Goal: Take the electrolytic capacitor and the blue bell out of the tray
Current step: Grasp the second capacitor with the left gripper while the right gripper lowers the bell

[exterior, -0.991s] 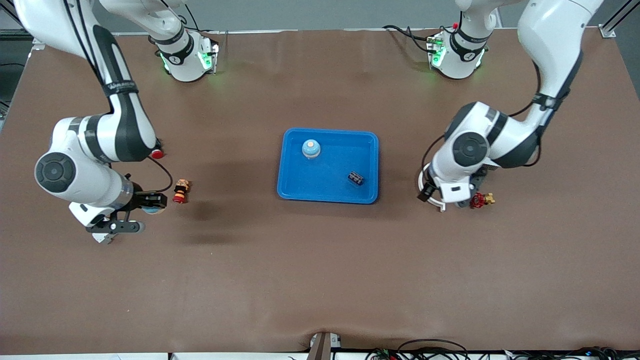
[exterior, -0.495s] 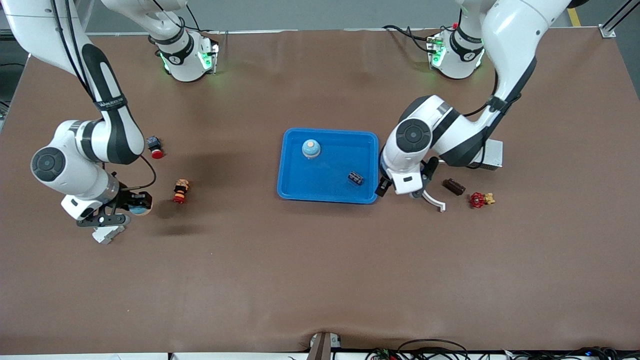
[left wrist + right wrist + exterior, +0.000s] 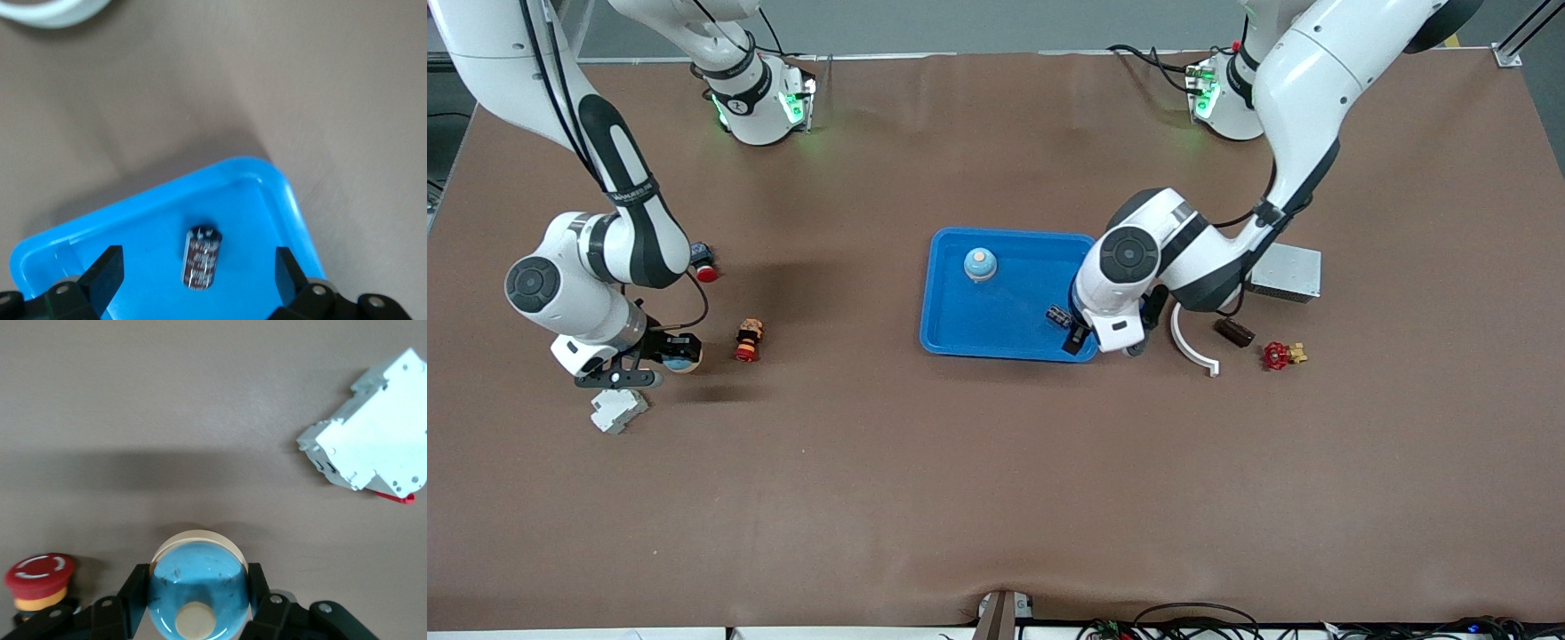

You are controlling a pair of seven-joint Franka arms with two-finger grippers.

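Note:
A blue tray (image 3: 951, 333) lies mid-table. In it are a blue bell with a cream button (image 3: 980, 264) and a dark capacitor (image 3: 1060, 315) on its side near the corner toward the left arm's end. My left gripper (image 3: 1075, 337) hangs over that corner, open and empty. In the left wrist view its fingers (image 3: 107, 275) stand wide on either side of the capacitor (image 3: 202, 258). My right gripper (image 3: 660, 363) is shut on a second blue bell (image 3: 681, 360), low over the table at the right arm's end. The right wrist view shows its fingers (image 3: 131, 595) clamping that bell (image 3: 198, 577).
Beside the right gripper are a white breaker (image 3: 616, 409), a red and yellow button (image 3: 749, 340) and a red push switch (image 3: 704, 270). Near the left arm are a white curved piece (image 3: 1192, 345), a brown part (image 3: 1234, 332), a red valve (image 3: 1279, 356) and a grey box (image 3: 1285, 271).
My left arm has swung from beside the red valve to over the tray's corner, above the capacitor. My right gripper has shifted slightly with the bell still in it.

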